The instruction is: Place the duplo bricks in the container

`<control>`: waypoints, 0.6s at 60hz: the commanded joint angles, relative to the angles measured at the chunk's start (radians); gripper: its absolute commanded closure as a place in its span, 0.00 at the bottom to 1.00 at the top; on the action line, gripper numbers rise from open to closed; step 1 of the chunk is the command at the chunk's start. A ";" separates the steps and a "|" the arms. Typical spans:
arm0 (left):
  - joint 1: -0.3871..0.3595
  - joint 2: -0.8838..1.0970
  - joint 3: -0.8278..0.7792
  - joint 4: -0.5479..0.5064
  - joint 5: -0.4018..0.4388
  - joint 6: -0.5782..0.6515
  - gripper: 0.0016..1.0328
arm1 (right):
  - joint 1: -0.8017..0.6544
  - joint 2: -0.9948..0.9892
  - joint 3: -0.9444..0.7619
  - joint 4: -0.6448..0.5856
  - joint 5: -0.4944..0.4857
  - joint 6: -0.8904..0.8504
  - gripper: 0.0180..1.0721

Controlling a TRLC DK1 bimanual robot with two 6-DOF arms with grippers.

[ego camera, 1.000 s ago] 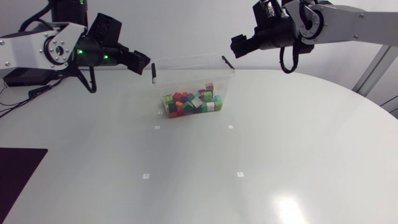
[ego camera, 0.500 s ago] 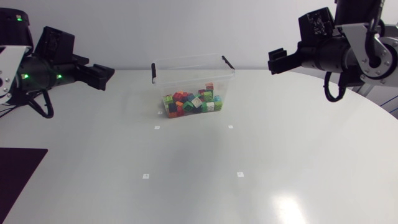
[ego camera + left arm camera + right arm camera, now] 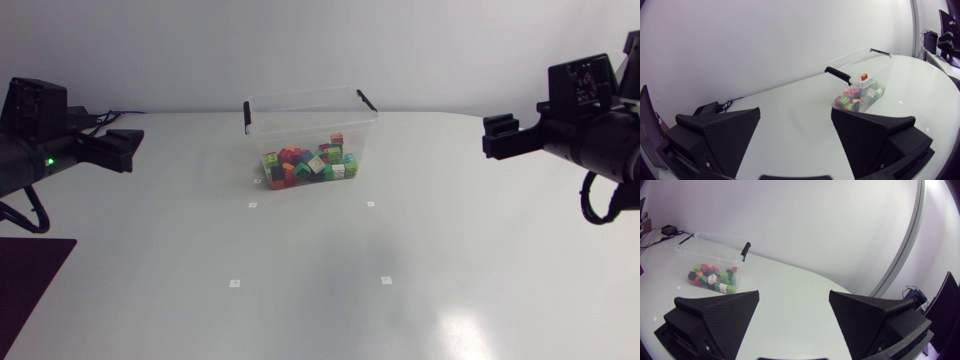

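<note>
Quantities: one clear container (image 3: 262, 135), two black handles (image 3: 247, 115); duplo bricks (image 3: 310, 165), too many to count; four small table marks (image 3: 252, 205); one left gripper (image 3: 121, 149), one right gripper (image 3: 497, 137)

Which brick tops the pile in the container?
The red-orange brick: it sits alone above the rest, which lie lower in the container.

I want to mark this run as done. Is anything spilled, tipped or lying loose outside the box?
Nothing stands out. The clear box stands upright on the table with the bricks piled inside, and none lie around it. The left claw and right claw are open, empty and well away from it.
</note>
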 commanded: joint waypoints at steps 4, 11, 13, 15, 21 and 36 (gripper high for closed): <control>0.027 -0.066 -0.078 0.018 -0.001 -0.013 0.04 | -0.013 -0.101 -0.082 0.006 0.031 -0.009 0.04; 0.035 -0.143 -0.139 0.032 0.005 -0.013 0.04 | -0.019 -0.179 -0.131 0.000 0.034 -0.009 0.04; 0.035 -0.163 -0.156 0.043 0.005 -0.015 0.04 | -0.019 -0.194 -0.139 -0.014 0.034 -0.009 0.04; 0.033 -0.181 -0.170 0.048 0.007 -0.015 0.04 | -0.020 -0.207 -0.147 -0.023 0.034 -0.009 0.04; 0.030 -0.230 -0.207 0.051 0.007 -0.018 0.04 | -0.023 -0.259 -0.190 -0.025 0.034 -0.011 0.04; 0.058 -0.318 -0.274 0.054 0.008 -0.019 0.04 | -0.036 -0.421 -0.300 -0.026 0.034 -0.014 0.04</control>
